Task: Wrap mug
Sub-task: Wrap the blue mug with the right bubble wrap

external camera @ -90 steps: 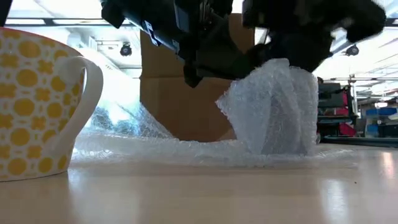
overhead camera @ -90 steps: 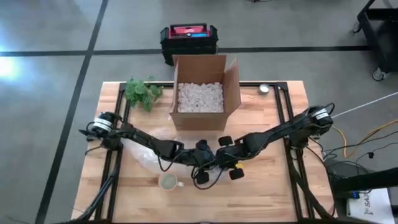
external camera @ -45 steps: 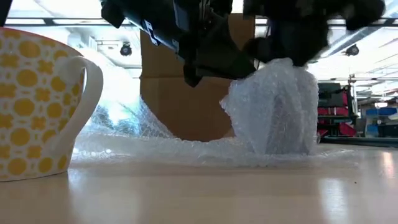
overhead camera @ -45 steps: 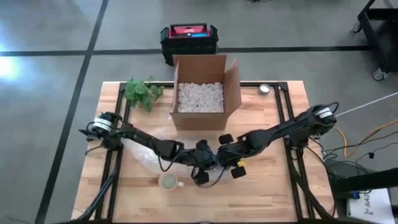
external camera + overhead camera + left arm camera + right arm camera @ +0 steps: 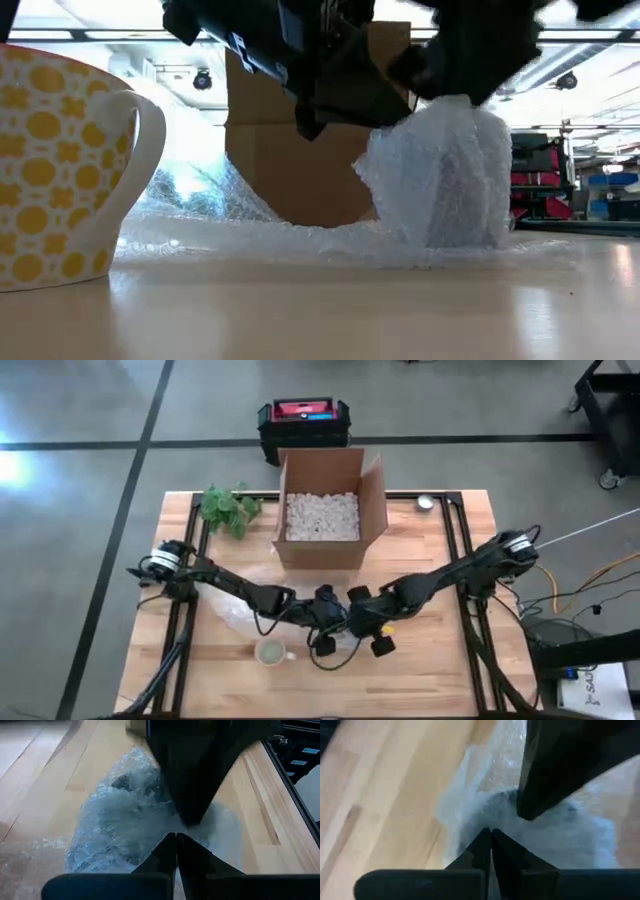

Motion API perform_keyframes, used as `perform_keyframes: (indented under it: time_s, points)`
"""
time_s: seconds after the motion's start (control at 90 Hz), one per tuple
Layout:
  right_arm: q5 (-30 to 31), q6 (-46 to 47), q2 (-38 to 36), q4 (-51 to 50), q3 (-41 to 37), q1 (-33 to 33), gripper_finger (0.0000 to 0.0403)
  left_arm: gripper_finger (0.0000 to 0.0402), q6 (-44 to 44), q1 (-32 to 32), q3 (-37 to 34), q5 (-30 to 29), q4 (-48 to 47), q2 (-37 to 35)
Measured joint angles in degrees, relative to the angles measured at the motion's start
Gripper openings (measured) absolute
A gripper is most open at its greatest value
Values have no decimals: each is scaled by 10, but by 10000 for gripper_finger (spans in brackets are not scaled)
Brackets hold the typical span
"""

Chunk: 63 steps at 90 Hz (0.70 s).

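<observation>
Since a second ago the right gripper has drawn back a little toward the table's near edge, while the left one has kept its place. Furthest left near the front edge stands the yellow-dotted mug, upright and bare, apart from both grippers and touching neither. Just right of it the left gripper hangs over the bubble wrap, its fingers pressed together at the tips with the wrap beneath them. Next comes the right gripper, fingers likewise closed over the raised hump of wrap. Behind them sits the cardboard box.
</observation>
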Motion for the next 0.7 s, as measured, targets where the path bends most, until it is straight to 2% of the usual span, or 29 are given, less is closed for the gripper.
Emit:
perform_keyframes:
  time_s: [0.178,0.333,0.456,0.7]
  points:
    - [24,-12,50,-3,0,-7,1,0,-1,0,0,-1,1,0]
    - [28,-28,57,-5,2,-12,2,0,-1,0,0,-1,1,0]
    - [34,-22,27,-33,14,-11,2,0,-1,0,0,-1,1,0]
    - [28,45,-61,-73,20,-10,9,0,-2,0,-1,0,1,0]
